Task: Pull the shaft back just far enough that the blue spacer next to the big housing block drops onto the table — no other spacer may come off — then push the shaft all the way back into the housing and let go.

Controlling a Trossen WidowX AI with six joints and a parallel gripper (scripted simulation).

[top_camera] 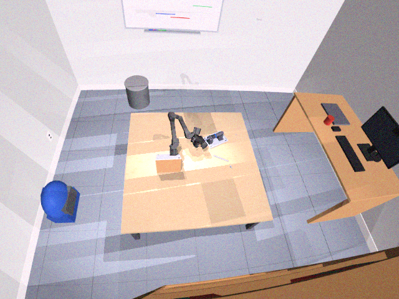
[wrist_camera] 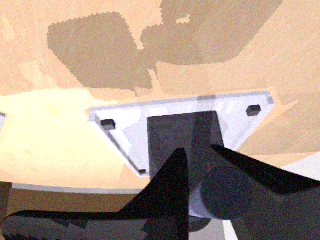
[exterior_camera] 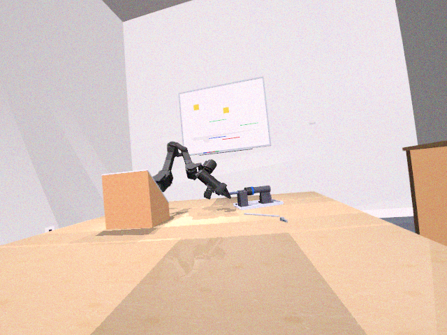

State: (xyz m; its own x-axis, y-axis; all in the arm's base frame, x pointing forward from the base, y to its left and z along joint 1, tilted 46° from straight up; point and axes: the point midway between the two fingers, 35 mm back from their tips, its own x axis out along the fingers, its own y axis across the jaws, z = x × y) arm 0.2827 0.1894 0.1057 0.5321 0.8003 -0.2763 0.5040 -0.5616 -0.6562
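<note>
Near the worktop's far edge, the gripper (top_camera: 205, 145) (exterior_camera: 229, 196) (wrist_camera: 196, 154), nearly closed on the shaft (exterior_camera: 233, 192) (wrist_camera: 197, 204), should draw it straight back slowly, stopping once the blue spacer (top_camera: 215, 136) (exterior_camera: 252, 190) drops.

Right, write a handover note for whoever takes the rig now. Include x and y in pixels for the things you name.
Hand (top_camera: 204, 146) (exterior_camera: 229, 196) (wrist_camera: 196, 154): shut on the shaft (exterior_camera: 233, 192) (wrist_camera: 197, 204), at its near end.
Blue spacer (top_camera: 215, 136) (exterior_camera: 252, 190): on the shaft line, above the white base plate (top_camera: 216, 145) (exterior_camera: 259, 206) (wrist_camera: 130, 106), not dropped.
Done: shaft gripped.
Left: pull back until only the blue spacer drops, push the shaft fully home, let go.
Can't tell: how far the shaft is out.
</note>
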